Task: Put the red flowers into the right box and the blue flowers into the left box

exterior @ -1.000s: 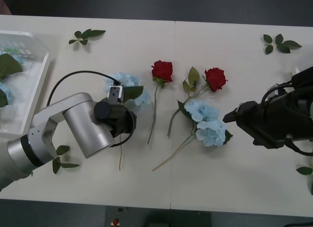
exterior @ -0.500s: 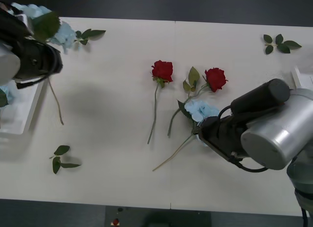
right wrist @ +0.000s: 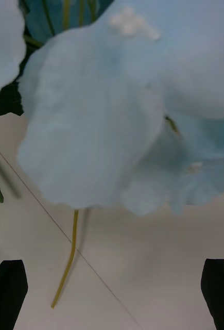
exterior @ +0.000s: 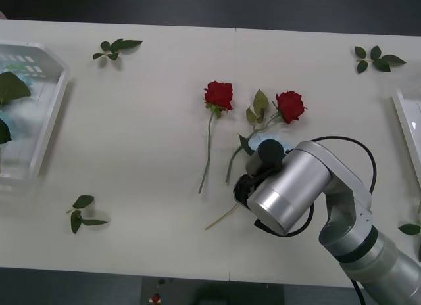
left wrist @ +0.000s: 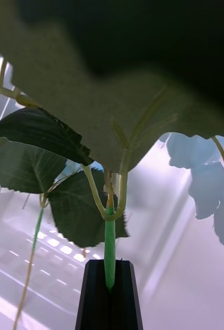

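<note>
Now right gripper (right wrist: 112, 294) lower over blue flowers (right wrist: 117, 103).

The table (exterior: 131, 134) was a plain cream white with one thin seam line across it. Two deep-red roses (exterior: 218, 94) near its middle had dark crimson petals on thin green stems. The pale sky-blue fluffy flower cluster (right wrist: 117, 103) was soft powder blue, with a yellow-green stem and dark green leaves. The clear translucent plastic tray (exterior: 39, 121) at the table's left edge looked frosted white, holding dark green leaves and pale blue petals. Small loose leaf sprigs (exterior: 115, 47) were dark green. The right arm's casing (exterior: 289, 187) was brushed silver with black joints and black cable. The right gripper (right wrist: 112, 294) had black fingertips; the left gripper's black fingers (left wrist: 110, 299) clamped a bright green stem.
</note>
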Available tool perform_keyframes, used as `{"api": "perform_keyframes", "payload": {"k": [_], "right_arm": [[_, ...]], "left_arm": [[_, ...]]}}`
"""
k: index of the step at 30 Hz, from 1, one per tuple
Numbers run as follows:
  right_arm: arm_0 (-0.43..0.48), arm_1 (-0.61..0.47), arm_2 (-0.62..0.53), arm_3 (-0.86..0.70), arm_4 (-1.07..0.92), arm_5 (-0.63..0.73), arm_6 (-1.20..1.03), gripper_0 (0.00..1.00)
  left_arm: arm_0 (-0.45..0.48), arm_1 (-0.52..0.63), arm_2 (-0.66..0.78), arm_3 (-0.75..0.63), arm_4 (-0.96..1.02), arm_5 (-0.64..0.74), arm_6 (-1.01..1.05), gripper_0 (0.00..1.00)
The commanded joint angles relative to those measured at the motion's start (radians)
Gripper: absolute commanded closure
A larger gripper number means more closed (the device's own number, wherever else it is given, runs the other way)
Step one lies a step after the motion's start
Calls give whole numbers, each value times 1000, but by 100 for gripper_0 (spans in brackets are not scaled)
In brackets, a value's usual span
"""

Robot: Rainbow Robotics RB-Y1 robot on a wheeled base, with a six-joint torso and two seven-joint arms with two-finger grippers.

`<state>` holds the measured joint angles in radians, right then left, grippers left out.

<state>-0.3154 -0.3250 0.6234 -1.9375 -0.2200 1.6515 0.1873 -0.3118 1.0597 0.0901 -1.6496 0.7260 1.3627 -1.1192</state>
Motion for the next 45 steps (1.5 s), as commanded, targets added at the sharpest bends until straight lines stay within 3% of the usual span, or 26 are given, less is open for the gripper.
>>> {"api": "perform_keyframes", "payload": {"k": [1,6,10,11,13,16,24,25,27,28,30,31,36,45], "right_arm": [[-24,32,-5,37,13,-33,-55,1],[-30,46,27,95,47,-81,-58,2],[-30,57,33,124,53,-107,-60,1],[-30,60,33,130,53,-111,-60,1],[-30,66,33,140,57,-116,-60,1],[-30,72,35,157,60,-119,-60,1],[-34,90,35,222,91,-159,-61,1],[-36,92,35,226,93,-157,-61,4],[-37,95,35,227,94,-157,-63,19],[-36,95,35,227,96,-156,-65,57],[-36,96,35,227,96,-156,-68,95],[-36,96,35,227,96,-156,-68,100],[-36,96,38,227,96,-156,-72,100],[-37,96,39,222,113,-137,-75,100]], "left_arm": [[37,42,-50,74,30,-109,-97,100],[59,43,-121,149,36,-241,-119,100],[60,42,-133,174,35,-264,-120,98],[63,42,-133,174,32,-264,-122,89],[69,42,-133,171,30,-264,-125,62],[69,42,-131,171,27,-275,-126,45],[71,42,-113,171,24,-294,-126,37],[71,42,-112,171,24,-294,-126,37],[69,42,-107,171,24,-297,-126,36],[71,42,-101,171,29,-301,-126,33],[69,42,-87,171,46,-304,-128,26],[71,42,-73,171,69,-306,-131,21],[73,42,7,116,179,-286,-152,1],[73,40,145,-110,316,-149,-148,0]]}}
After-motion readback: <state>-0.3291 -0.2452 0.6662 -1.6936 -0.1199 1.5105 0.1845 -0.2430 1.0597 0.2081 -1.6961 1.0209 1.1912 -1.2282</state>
